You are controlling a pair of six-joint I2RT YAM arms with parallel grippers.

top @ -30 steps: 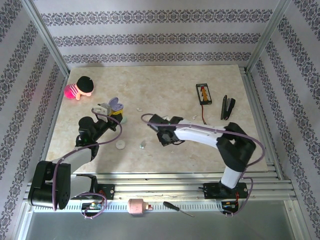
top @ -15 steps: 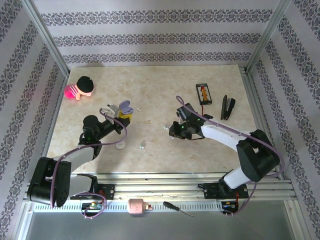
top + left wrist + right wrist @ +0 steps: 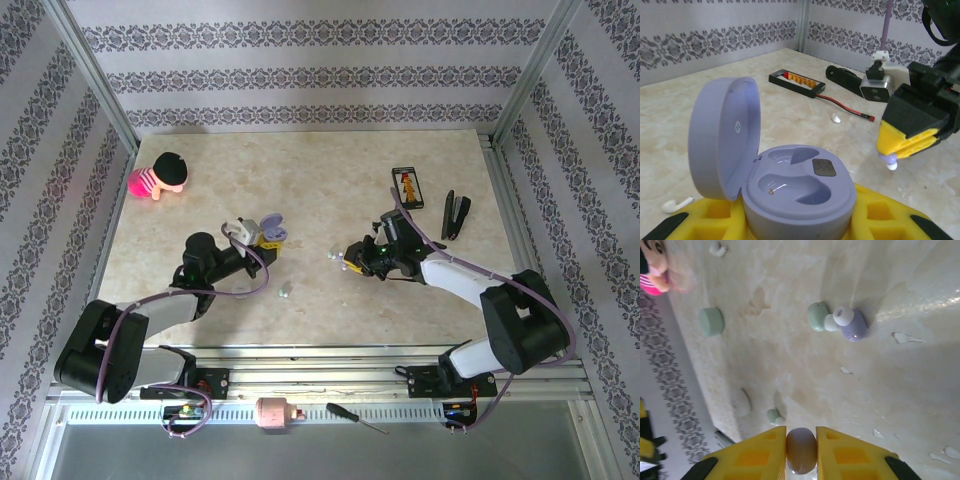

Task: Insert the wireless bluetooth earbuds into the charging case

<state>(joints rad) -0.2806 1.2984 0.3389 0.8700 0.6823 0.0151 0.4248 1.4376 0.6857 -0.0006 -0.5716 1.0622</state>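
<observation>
Purple is the colour of the little case (image 3: 800, 187), and its lid (image 3: 722, 137) stands up on the left side, so you can see two empty hollows inside. The left gripper (image 3: 256, 236) has its yellow fingers (image 3: 885, 220) shut tight on the bottom of the case, one on each side, and holds it. The right gripper (image 3: 801, 436) is nearly closed, and it pinches a tiny bud (image 3: 890, 161) between its two yellow tips. That bud hangs in the air to the right of the case, apart from it and not touching it. More buds lie on the table (image 3: 330, 170). A purple bud (image 3: 852, 324) and a green bud (image 3: 817, 316) touch each other. Another small green bud (image 3: 773, 415) lies alone, farther from the right gripper. A white bud (image 3: 676, 204) lies just beside the case on the left, and one more white bud (image 3: 836, 118) lies near a red wire (image 3: 847, 107). A round green case (image 3: 711, 321) sits well apart from the two touching buds. A black tray (image 3: 797, 81) with orange bits, a black stapler (image 3: 455, 215) and a doll (image 3: 160, 176) in pink lie farther back on the table.
</observation>
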